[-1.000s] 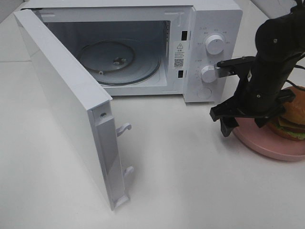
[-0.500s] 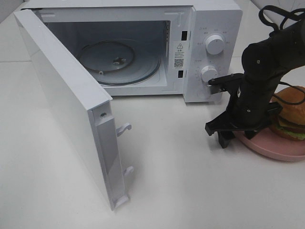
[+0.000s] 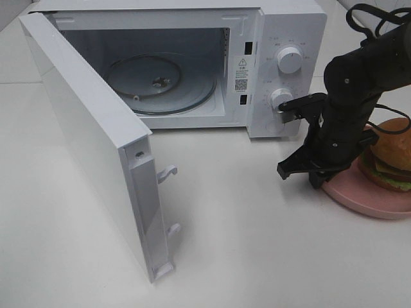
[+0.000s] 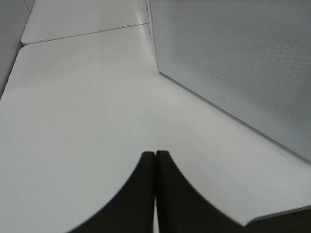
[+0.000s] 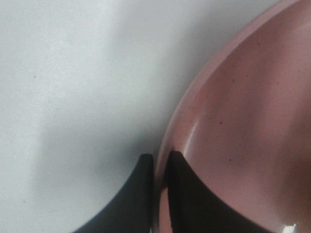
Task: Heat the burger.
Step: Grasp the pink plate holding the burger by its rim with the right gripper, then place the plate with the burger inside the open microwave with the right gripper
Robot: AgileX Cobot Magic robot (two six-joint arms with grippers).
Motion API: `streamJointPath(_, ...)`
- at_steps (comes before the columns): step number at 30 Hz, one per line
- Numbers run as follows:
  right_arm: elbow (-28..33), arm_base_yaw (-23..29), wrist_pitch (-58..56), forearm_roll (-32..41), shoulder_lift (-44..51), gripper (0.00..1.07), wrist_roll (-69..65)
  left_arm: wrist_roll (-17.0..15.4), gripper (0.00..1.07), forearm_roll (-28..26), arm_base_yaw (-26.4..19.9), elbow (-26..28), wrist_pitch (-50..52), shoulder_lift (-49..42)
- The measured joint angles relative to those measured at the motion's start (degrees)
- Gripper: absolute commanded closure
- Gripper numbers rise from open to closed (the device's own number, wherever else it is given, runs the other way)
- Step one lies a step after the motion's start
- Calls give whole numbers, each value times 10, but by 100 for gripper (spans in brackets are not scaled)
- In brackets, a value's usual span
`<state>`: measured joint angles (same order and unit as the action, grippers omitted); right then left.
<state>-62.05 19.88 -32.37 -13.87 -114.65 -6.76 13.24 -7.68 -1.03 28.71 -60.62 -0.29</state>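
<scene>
The right gripper [image 5: 159, 164] is clamping the thin raised rim of the pink plate [image 5: 243, 121]. Its two matte black, curved fingers are lying one outside the rim and one inside, on the smooth, glossy plate surface. The burger [image 3: 390, 159] is sitting on the far part of this round plate, its shiny golden-brown bun doming over green, yellow and dark layers. The dark arm is partly covering it, so contact between them cannot be judged. The plate is resting on the matte white table [image 3: 257, 244], just right of the boxy white microwave [image 3: 289, 25]. Its flat door [image 3: 83, 141] is standing wide open, exposing a round glass turntable [image 3: 160, 83]. The left gripper [image 4: 155, 158] is holding its black fingers pressed together on nothing, beside a finely dotted white panel.
</scene>
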Motion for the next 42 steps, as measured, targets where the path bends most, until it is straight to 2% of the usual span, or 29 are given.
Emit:
streamJointPath(16, 7, 11, -24, 4, 34, 107, 27, 0, 106, 0, 0, 0, 0, 0)
streamJointPath(18, 7, 21, -35, -3, 44, 107, 27, 0, 106, 0, 0, 0, 0, 0)
streamJointPath(20, 9, 56, -49, -17, 69, 107, 26, 0, 106, 0, 0, 0, 1, 0)
streamJointPath(29, 10, 115, -92, -41, 92, 107, 8, 0, 106, 0, 0, 0, 1, 0)
streamJointPath(34, 34, 147, -105, -75, 123, 107, -19, 0, 106, 0, 0, 0, 1, 0)
streamJointPath(42, 123, 184, -78, -103, 186, 107, -20, 0, 106, 0, 0, 0, 1, 0)
